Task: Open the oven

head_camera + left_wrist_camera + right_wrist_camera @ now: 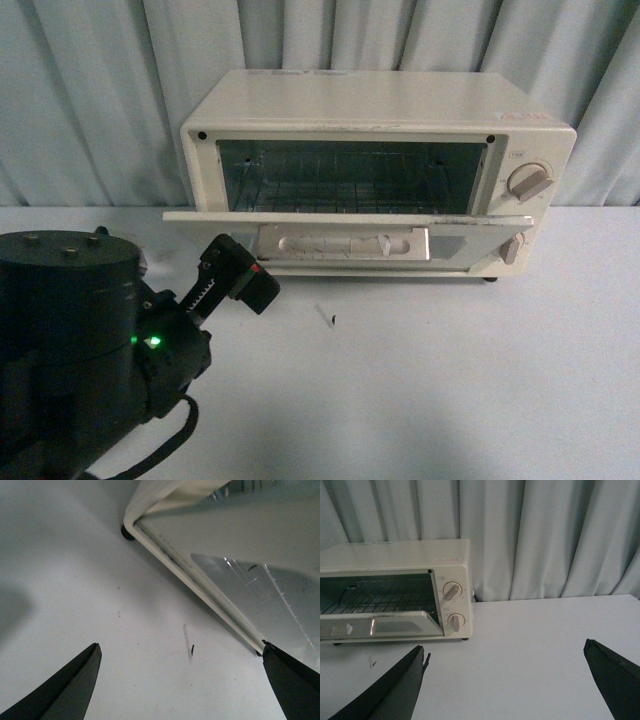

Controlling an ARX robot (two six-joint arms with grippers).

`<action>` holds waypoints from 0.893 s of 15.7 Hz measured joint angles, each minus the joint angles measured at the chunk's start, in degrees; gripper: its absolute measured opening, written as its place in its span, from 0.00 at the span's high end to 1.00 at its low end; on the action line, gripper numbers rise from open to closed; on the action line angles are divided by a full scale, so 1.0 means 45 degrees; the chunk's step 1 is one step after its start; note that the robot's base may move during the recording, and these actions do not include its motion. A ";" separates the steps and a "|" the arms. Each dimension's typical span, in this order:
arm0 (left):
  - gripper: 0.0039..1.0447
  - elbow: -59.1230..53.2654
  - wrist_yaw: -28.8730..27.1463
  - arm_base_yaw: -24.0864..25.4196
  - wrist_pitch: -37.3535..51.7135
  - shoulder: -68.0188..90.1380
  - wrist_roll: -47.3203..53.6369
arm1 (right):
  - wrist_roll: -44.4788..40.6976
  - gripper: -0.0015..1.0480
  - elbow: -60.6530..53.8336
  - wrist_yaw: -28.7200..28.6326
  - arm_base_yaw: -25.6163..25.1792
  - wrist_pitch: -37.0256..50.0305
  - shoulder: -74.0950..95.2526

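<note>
The cream-white oven [380, 110] stands at the back of the white table. Its glass door [345, 217] is swung outward and down, leaving the cavity and wire rack [340, 185] in sight, with the bar handle [340, 243] on the door's outer face. My left gripper [235, 275] is open, low in front of the door's left end and apart from it. In the left wrist view the left gripper [180, 645] is open over bare table, beside the door's edge [200, 585]. My right gripper [505, 645] is open and empty, to the right of the oven [395, 560].
Two beige knobs [528, 182] sit on the oven's right panel. A grey curtain [100, 100] hangs close behind. A thin mark with a black speck [328, 318] lies on the table [450, 380] in front of the door. The left arm's dark forearm [70, 320] fills the lower left.
</note>
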 joint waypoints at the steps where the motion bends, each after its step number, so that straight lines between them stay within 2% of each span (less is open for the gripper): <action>1: 0.06 -0.0636 0.0228 0.0510 0.0529 -0.0355 0.0588 | 0.0000 0.06 0.0000 0.0000 0.0000 0.0000 0.0000; 3: 0.06 -0.1797 0.0359 0.1894 0.0928 -0.0588 0.1107 | 0.0000 0.06 0.0000 0.0000 0.0000 0.0000 0.0000; 4: 0.06 -0.2098 0.0345 0.2380 0.0952 -0.0588 0.1107 | 0.0000 0.06 0.0000 0.0000 0.0000 0.0000 0.0000; 5: 0.10 -0.2239 -0.0078 0.2599 0.1880 -0.0228 0.1719 | -0.0005 0.06 0.0000 0.0000 0.0000 0.0000 0.0000; 6: 0.20 -0.2453 -0.0500 0.2608 0.2623 0.0685 0.3759 | -0.0010 0.06 0.0000 -0.0010 0.0000 -0.0005 0.0000; 7: 0.29 -0.3118 -0.0554 0.2613 0.2331 0.1103 0.6028 | -0.0010 0.06 0.0000 0.0000 0.0000 0.0010 0.0000; 9: 0.50 -0.4867 -0.0282 0.2846 0.2268 -0.0364 0.9923 | -0.0019 0.06 0.0000 -0.0005 0.0000 0.0019 0.0000; 11: 0.71 -0.5790 -0.0058 0.3274 0.2361 -0.2259 1.1579 | -0.0019 0.06 0.0000 0.0000 0.0000 0.0005 0.0000; 13: 0.92 -0.6688 0.0257 0.3502 0.2341 -0.4031 1.2123 | -0.0019 0.06 0.0000 -0.0005 0.0000 0.0005 0.0005; 14: 0.99 -0.7014 0.0403 0.3594 0.2341 -0.4954 1.2250 | -0.0019 0.06 0.0000 -0.0005 0.0000 0.0005 0.0005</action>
